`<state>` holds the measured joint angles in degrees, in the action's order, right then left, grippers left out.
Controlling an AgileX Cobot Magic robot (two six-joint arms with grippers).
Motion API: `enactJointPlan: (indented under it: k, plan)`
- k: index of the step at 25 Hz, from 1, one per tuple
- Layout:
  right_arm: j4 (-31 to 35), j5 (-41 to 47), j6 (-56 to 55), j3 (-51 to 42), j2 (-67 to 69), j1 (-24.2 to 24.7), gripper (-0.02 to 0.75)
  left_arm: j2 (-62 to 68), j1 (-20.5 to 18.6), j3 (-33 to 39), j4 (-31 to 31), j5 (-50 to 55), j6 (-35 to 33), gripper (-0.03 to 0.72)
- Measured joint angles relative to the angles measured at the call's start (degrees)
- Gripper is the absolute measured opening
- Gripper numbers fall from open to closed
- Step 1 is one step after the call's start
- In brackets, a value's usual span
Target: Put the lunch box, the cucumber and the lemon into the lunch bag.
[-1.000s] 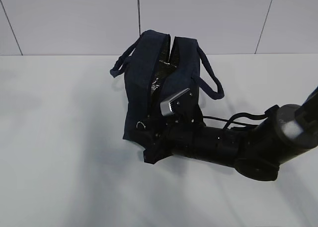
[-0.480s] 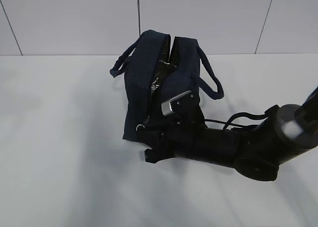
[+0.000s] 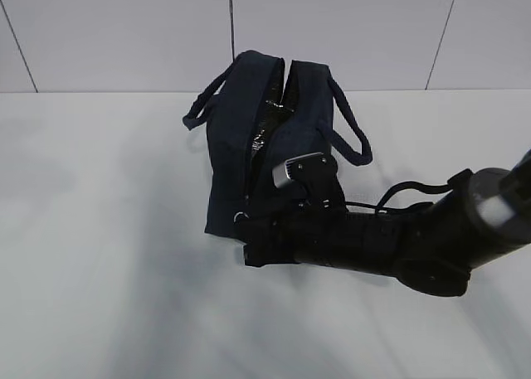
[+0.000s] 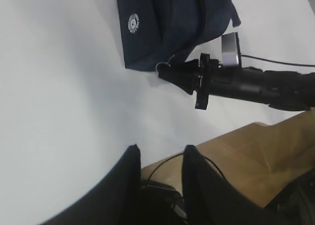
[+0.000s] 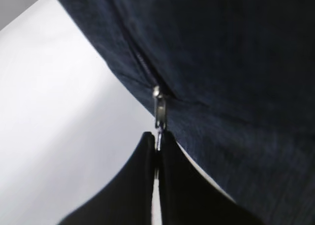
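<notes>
Right arm is stretched low leftward, its fingers pressed together with no gap. Left gripper is held raised, parted partway, nothing between.

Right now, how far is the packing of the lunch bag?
Done, it seems: no food or box lies on the table, so they are probably inside the lunch bag, though its contents are hidden. In hand: the right gripper is shut on the zipper pull at the bag's near end. Left: closing the top, which gapes open. The left gripper hangs free.
</notes>
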<state>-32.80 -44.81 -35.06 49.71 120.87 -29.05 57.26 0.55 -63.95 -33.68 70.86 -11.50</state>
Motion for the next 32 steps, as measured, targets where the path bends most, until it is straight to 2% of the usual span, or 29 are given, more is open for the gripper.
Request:
enactJointPlan:
  k: [14, 27, 32]
  plan:
    - [-7.7, 11.8, -6.2, -0.1, -8.8, 0.0, 0.0, 12.9, 0.0, 0.0, 0.0, 0.0, -8.5, 0.208]
    - [-9.3, 21.1, -7.4, -0.3, -18.8, 0.0, 0.0, 18.6, 0.0, 0.0, -0.2, -2.5, -16.2, 0.209]
    - [-9.5, 23.5, -7.4, -0.2, -20.7, 0.0, 0.0, 21.1, 2.1, 0.0, -0.3, -6.9, -21.0, 0.215]
